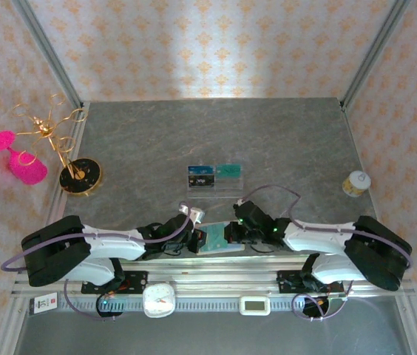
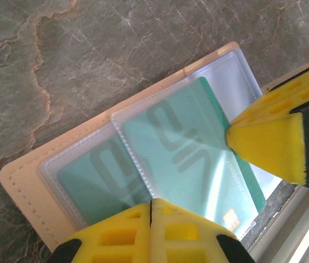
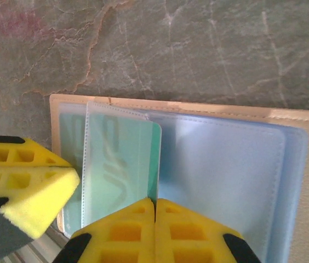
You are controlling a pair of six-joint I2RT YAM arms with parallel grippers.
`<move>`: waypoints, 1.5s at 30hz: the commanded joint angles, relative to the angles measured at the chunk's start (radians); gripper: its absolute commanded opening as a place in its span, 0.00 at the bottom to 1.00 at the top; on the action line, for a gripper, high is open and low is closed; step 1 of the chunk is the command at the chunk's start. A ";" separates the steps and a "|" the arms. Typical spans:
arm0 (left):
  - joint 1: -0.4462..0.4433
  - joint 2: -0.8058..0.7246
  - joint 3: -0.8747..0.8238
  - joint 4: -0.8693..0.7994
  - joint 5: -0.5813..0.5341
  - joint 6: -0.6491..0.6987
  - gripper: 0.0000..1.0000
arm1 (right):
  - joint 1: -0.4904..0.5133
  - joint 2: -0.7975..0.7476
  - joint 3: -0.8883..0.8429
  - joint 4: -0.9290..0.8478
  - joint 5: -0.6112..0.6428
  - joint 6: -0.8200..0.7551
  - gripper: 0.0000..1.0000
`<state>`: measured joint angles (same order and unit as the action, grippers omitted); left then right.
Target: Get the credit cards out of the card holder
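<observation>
Teal credit cards [image 2: 198, 153] sit inside the clear sleeves of the card holder [image 2: 23, 186], which lies open and flat at the near edge of the counter [image 2: 89, 55], between my two arms (tan cover down, sleeves up). One card is in the top sleeve [image 3: 110, 164] and its edge seems to poke just past the plastic. A second teal card shows in the sleeve beneath; neither is out. The left jaws are pressed together, yellow pads [image 2: 116, 235] flush with no gap, over the holder's near edge, and I see nothing pinched between them. The right jaws are pressed together too, pads [image 3: 198, 235] flush, and in the left wrist view their tip touches the top sleeve's edge. My read: the step in hand is working that top card free. To do it well I'd pin the holder with one arm so it can't skate off the edge. I'd spread the other jaws slightly, take only the exposed card edge, not the sleeve, then pull low and straight along the sleeve's opening. The glossy sleeve will likely lift with the card. Well apart up the counter, a clear tray [image 1: 214, 186] holds what look like three more cards [image 1: 201, 176].
</observation>
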<state>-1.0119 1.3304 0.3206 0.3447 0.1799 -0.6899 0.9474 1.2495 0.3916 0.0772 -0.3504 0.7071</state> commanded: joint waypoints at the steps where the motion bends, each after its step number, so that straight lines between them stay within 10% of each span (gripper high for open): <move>1: 0.009 -0.001 -0.038 -0.002 0.003 -0.017 0.00 | -0.010 -0.058 -0.037 -0.071 0.050 0.024 0.00; 14: -0.007 -0.033 0.105 -0.028 -0.014 0.046 0.00 | 0.013 0.033 -0.006 -0.016 0.019 -0.022 0.00; 17: -0.007 0.016 0.126 -0.014 0.009 0.049 0.00 | 0.014 0.032 -0.008 -0.017 0.022 -0.012 0.13; 20: -0.007 0.011 0.115 -0.012 0.006 0.046 0.00 | 0.014 0.013 -0.024 -0.018 0.027 0.001 0.00; 45: -0.021 0.104 0.176 0.034 0.052 0.059 0.00 | 0.013 -0.199 -0.111 -0.223 0.132 0.086 0.00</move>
<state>-1.0218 1.4006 0.4610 0.3363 0.2123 -0.6529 0.9569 1.0687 0.3084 -0.0868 -0.2577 0.7895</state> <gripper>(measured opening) 0.044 0.041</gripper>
